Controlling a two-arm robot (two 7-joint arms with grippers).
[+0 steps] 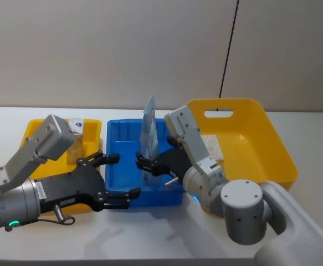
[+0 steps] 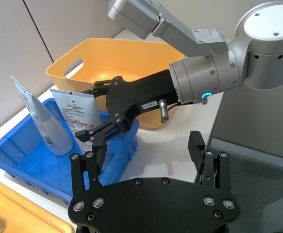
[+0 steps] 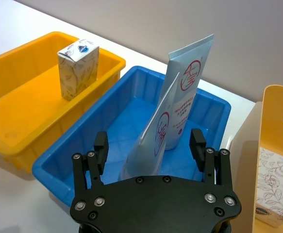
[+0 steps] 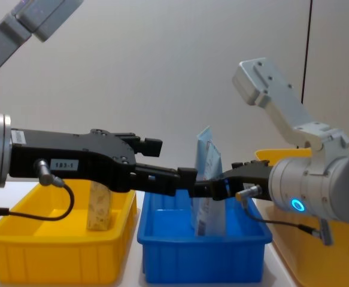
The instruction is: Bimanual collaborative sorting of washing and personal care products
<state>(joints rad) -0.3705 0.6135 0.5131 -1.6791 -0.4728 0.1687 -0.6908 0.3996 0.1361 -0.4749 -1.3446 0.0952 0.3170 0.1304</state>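
My right gripper (image 3: 151, 145), jaws wide, straddles the near light-blue pouch (image 3: 156, 138) mid-frame; thin, floppy, slick, so pinch its flat faces low.

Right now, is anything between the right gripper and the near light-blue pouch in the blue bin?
Nothing visible. The right gripper is open, straddling the near light-blue pouch standing in the blue bin.

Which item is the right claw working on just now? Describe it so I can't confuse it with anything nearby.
Find the blue bin in the middle, between the two yellow ones. Two tall flat light-blue pouches stand in it; the right claw is open around the nearer pouch, the one at the bin's front. The farther pouch behind it stands taller, outside the claw.
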